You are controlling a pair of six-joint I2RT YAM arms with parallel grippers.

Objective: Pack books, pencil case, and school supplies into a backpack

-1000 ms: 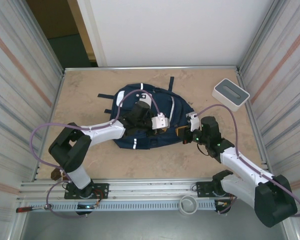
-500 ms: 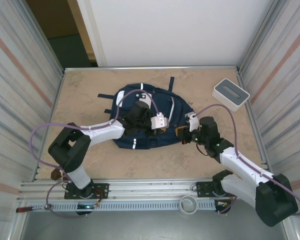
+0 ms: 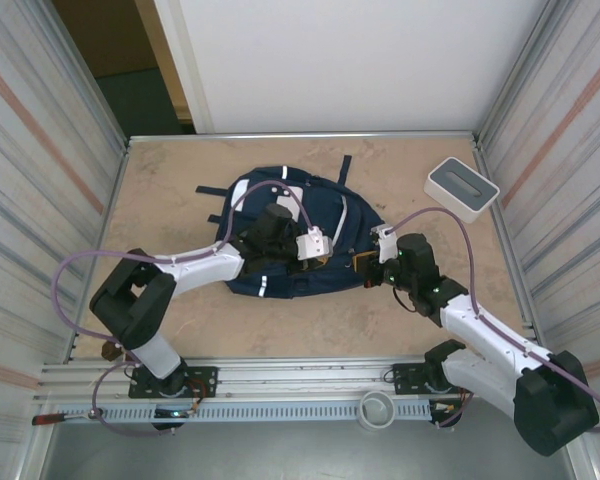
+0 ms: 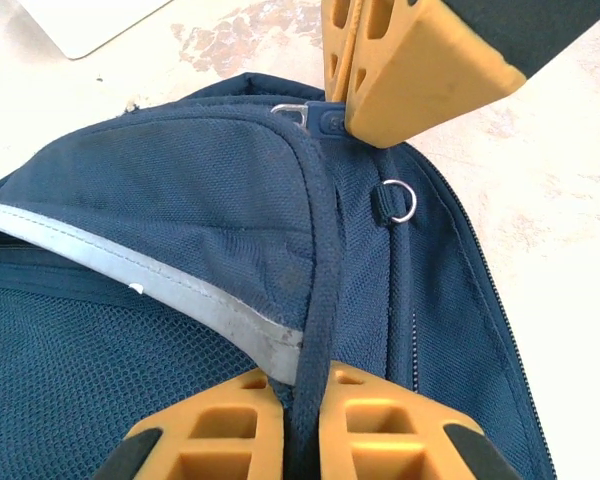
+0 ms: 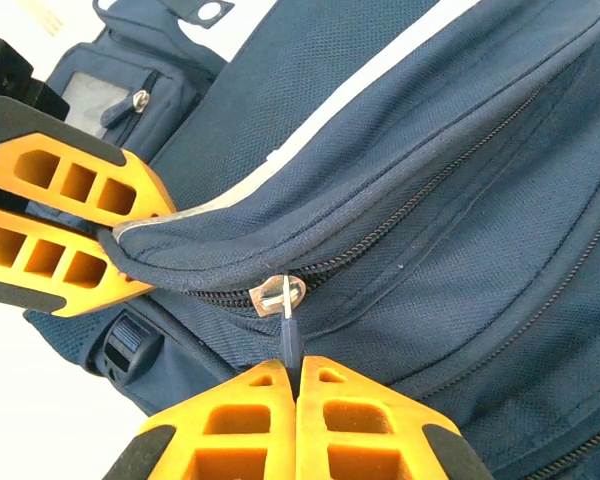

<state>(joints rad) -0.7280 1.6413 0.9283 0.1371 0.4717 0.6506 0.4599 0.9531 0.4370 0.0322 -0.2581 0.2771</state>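
Inspection of the backpack (image 3: 280, 200): it lies flat at mid worktop (image 3: 180, 190), well apart from the white box (image 3: 462, 187) at the far right, and both arms are working on its right-hand edge. The left end effector (image 4: 302, 385) is pressed together on a dark webbing strip where the grey-edged flap runs down, pinching the fabric between its pads. The right end effector (image 5: 298, 375) is shut on the blue zip pull (image 5: 292, 345), with the metal slider (image 5: 280, 293) standing just above its fingertips. Compared with a second ago, the change is small. The left arm's elbow has swung down toward the near-left corner, drawing its wrist slightly left, and the right end effector has barely moved. The two still sit just beside one another, and neither grip has altered. In the right wrist view, the zip teeth running up and to the right of the slider are meshed. Whether the track under the flap to the left is parted cannot be told. Judgement: the step in hand is opening this compartment, with the left grip acting as a counter-hold so the fabric stays taut. The slider appears to have made little travel, so packing has yet to begin. The risk is that the pull slips from the pinch or the fabric bunches at the slider.
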